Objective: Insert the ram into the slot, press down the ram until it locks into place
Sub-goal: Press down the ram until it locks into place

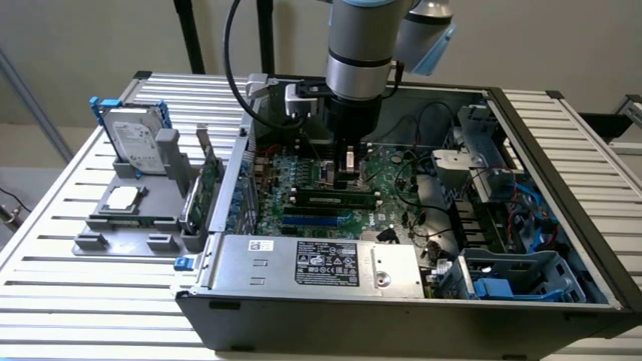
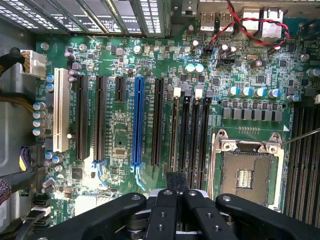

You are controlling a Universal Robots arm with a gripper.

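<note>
The ram [image 1: 336, 199], a dark stick with a pale label, stands on edge in a long black slot [image 1: 299, 204] on the motherboard inside the open case. My gripper [image 1: 348, 180] hangs straight down just above and behind the ram's middle. I cannot tell whether it touches the ram. In the wrist view the black fingers [image 2: 170, 186] are drawn together over the near end of a row of black memory slots [image 2: 192, 135] with white end clips. Nothing shows between the fingers.
A blue socket [image 2: 137, 125] and black expansion sockets lie beside the memory slots, and the CPU socket [image 2: 245, 172] is on the other side. Outside the case, a grey fixture [image 1: 125, 222] holds a hard drive [image 1: 135, 147] and a green card [image 1: 206, 188]. Cables [image 1: 426, 226] crowd the case's right.
</note>
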